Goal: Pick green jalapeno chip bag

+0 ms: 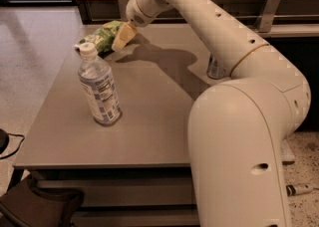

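The green jalapeno chip bag [101, 35] lies at the far left corner of the grey table [149, 121], bright green with pale patches. My gripper [123, 37] is at the bag's right end, low over the table, touching or just overlapping the bag's edge. It is open and does not hold the bag. My arm reaches in from the right and crosses the table's far side.
A clear plastic bottle [99, 89] with a white cap stands upright near the table's front left. A silver can [215, 68] at the right is mostly hidden behind my arm. A wooden wall and metal brackets run behind the table. A dark bag [40, 208] sits on the floor at front left.
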`<state>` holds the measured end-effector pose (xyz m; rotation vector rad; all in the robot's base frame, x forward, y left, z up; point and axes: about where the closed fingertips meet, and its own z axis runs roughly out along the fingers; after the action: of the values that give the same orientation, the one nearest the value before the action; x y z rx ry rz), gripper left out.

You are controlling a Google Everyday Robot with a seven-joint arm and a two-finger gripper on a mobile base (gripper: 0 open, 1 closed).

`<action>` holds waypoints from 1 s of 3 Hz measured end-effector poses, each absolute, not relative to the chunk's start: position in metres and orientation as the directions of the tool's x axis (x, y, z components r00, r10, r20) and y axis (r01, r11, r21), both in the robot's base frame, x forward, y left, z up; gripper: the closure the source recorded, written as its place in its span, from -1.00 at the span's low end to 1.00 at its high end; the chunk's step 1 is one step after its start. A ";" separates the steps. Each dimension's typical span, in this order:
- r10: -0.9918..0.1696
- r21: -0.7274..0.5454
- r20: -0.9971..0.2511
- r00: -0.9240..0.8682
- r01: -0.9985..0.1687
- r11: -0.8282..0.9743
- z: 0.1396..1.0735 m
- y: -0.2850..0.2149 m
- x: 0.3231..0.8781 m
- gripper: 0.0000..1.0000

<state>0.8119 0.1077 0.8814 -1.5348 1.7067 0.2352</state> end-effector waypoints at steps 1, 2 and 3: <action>-0.712 -0.317 -0.699 0.062 -0.920 0.231 0.859 0.139 0.814 -1.00; -0.692 -0.286 -0.721 0.040 -0.926 0.245 0.845 0.155 0.815 -0.96; -0.694 -0.285 -0.719 0.041 -0.928 0.240 0.843 0.156 0.814 -0.50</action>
<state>0.8144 0.1561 0.8433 -1.5134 1.7107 0.3679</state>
